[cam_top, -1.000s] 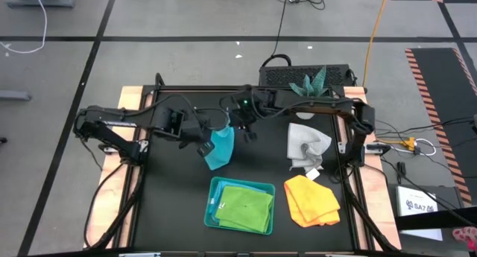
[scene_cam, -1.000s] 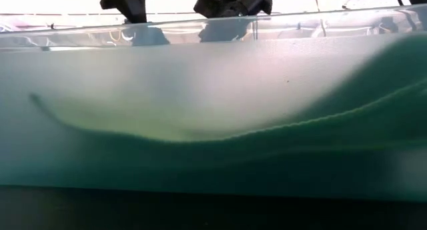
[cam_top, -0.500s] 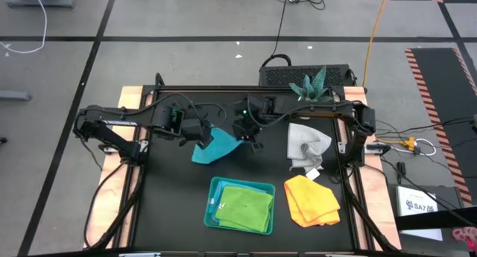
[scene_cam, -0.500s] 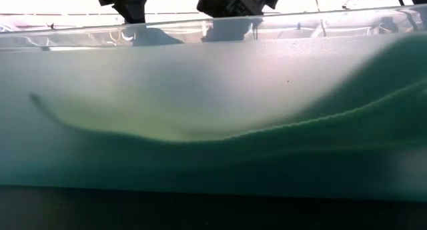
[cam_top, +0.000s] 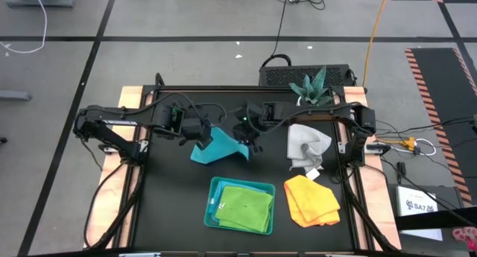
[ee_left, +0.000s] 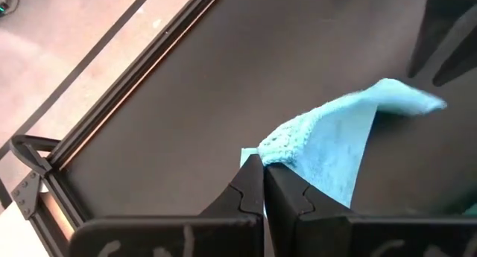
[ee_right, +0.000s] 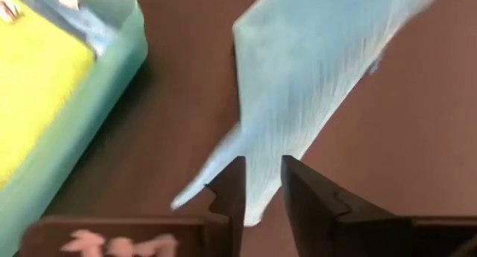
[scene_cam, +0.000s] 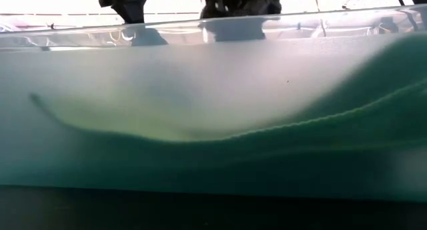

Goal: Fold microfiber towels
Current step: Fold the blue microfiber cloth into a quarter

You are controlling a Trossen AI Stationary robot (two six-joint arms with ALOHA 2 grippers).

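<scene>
From above, the turquoise towel [cam_top: 218, 146] is stretched between both arms over the black table [cam_top: 171, 205], behind the teal tray [cam_top: 211, 205] that holds the lime green towel [cam_top: 244, 206]. The left gripper [cam_top: 200, 133] is at its left corner; the left wrist view shows those fingers [ee_left: 246, 188] pressed together, clamped on the towel's edge. The right gripper [cam_top: 250, 144] is at the opposite corner; only its wrist view shows its fingers [ee_right: 228, 190] slightly apart with the cloth edge lying in the gap. The grey-white towel [cam_top: 305, 144] and yellow-orange towel [cam_top: 311, 200] lie at the right, and a potted plant [cam_top: 311, 86] at the far edge. The low view shows only the tray wall close up, with both arms' tips above it
</scene>
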